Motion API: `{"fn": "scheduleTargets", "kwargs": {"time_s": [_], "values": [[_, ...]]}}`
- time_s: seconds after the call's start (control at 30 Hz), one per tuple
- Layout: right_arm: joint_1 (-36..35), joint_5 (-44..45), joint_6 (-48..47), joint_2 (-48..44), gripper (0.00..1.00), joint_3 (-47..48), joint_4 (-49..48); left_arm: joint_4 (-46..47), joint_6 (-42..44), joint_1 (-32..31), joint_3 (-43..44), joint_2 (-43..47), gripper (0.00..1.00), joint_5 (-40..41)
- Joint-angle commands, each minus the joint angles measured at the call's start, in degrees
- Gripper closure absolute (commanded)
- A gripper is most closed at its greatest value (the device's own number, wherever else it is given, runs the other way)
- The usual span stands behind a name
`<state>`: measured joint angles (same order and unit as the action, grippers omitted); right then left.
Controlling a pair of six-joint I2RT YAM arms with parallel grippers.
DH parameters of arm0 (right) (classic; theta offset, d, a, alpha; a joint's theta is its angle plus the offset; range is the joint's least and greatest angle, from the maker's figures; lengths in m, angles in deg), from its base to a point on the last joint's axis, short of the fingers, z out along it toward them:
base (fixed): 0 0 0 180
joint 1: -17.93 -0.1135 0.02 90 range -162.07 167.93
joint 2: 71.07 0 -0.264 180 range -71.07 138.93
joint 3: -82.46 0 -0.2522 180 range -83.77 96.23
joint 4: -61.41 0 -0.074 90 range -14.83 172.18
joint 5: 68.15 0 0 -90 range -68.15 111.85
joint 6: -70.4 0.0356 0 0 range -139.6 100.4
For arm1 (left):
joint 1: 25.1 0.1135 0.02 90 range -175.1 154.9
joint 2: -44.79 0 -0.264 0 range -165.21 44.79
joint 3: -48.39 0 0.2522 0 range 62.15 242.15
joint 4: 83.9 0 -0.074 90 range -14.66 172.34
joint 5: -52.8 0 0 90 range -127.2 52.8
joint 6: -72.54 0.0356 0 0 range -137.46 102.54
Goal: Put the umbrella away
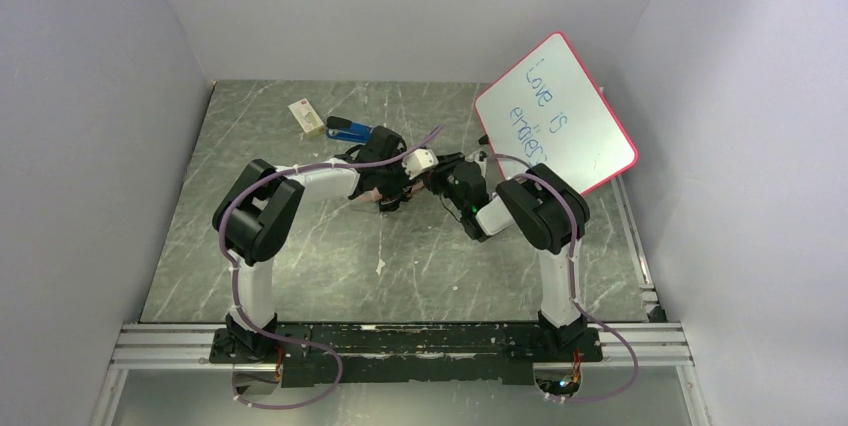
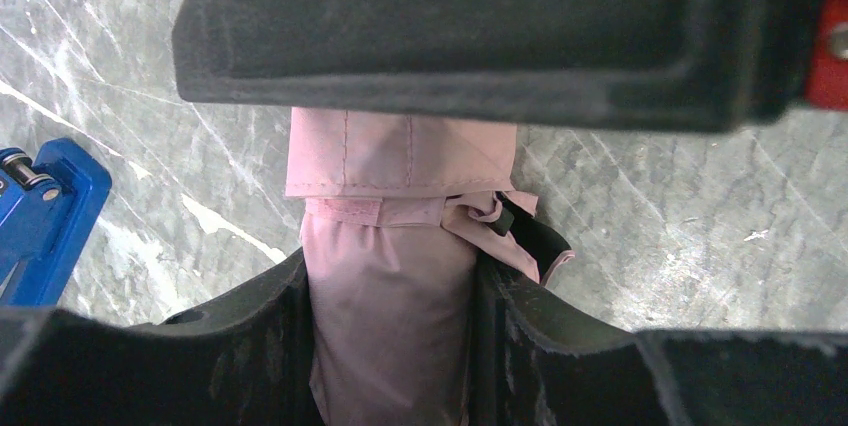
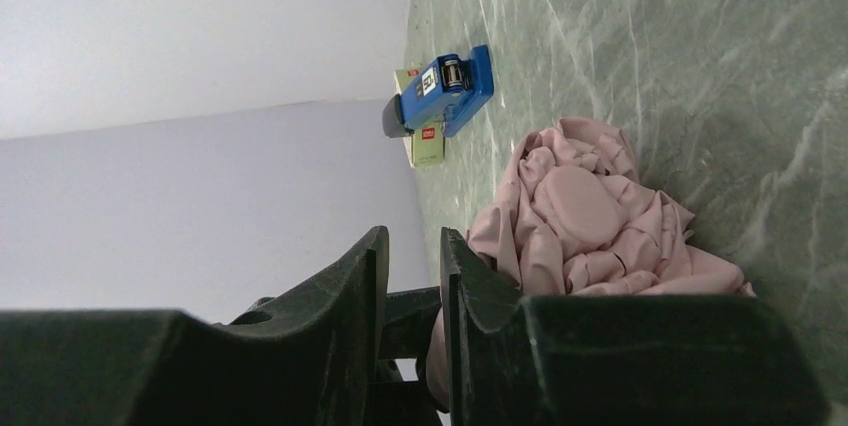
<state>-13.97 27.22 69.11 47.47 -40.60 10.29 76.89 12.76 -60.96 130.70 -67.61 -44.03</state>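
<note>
The umbrella (image 2: 400, 186) is folded into a pale pink roll with a band around it and lies on the grey-green marbled table (image 2: 680, 226). My left gripper (image 2: 390, 266) is shut on the roll, one finger on each side. A broad black block (image 2: 450, 36), seemingly the right gripper, crosses just beyond it. In the right wrist view the umbrella's bunched pink end (image 3: 590, 211) lies right beside my right gripper (image 3: 415, 241). That gripper's fingers stand narrowly open, with nothing between the tips. From above, both grippers (image 1: 400, 186) (image 1: 442, 178) meet mid-table and hide most of the umbrella.
A pink-framed whiteboard (image 1: 555, 116) leans against the back right wall. A blue stapler-like tool (image 1: 348, 129) (image 3: 445, 91) (image 2: 40, 216) and a small box (image 1: 307, 116) lie at the back left. Walls enclose the table on three sides.
</note>
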Motion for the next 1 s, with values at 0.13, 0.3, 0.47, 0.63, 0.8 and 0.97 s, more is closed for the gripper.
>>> {"fn": "scheduleTargets", "kwargs": {"time_s": [0.13, 0.3, 0.47, 0.63, 0.8, 0.97], "values": [[0.4, 1.1, -5.1, -0.1, 0.69, 1.0, 7.4, -11.8, 1.9, -0.5, -3.3, -4.2, 0.95, 1.2], [0.6, 5.6, -10.6, -4.7, 0.69, -0.3, 10.4, -11.8, 1.9, -0.5, -3.4, -4.2, 0.95, 1.2], [0.9, 9.7, -13.8, -9.0, 0.68, -2.5, 12.1, -11.9, 2.0, -0.5, -3.2, -4.1, 0.95, 1.2], [1.7, 10.5, -14.3, -11.4, 0.70, -6.2, 10.4, -11.9, 2.0, -0.5, -3.2, -4.1, 0.95, 0.7], [2.8, 6.6, -16.1, -14.2, 0.77, -10.6, 6.7, -11.9, 2.3, -0.5, -3.3, -3.6, 0.95, -0.3], [2.9, 7.3, -21.7, -21.9, 0.78, -13.1, 12.4, -11.9, 3.6, -0.5, -3.5, -0.7, 0.95, -3.1]]}}
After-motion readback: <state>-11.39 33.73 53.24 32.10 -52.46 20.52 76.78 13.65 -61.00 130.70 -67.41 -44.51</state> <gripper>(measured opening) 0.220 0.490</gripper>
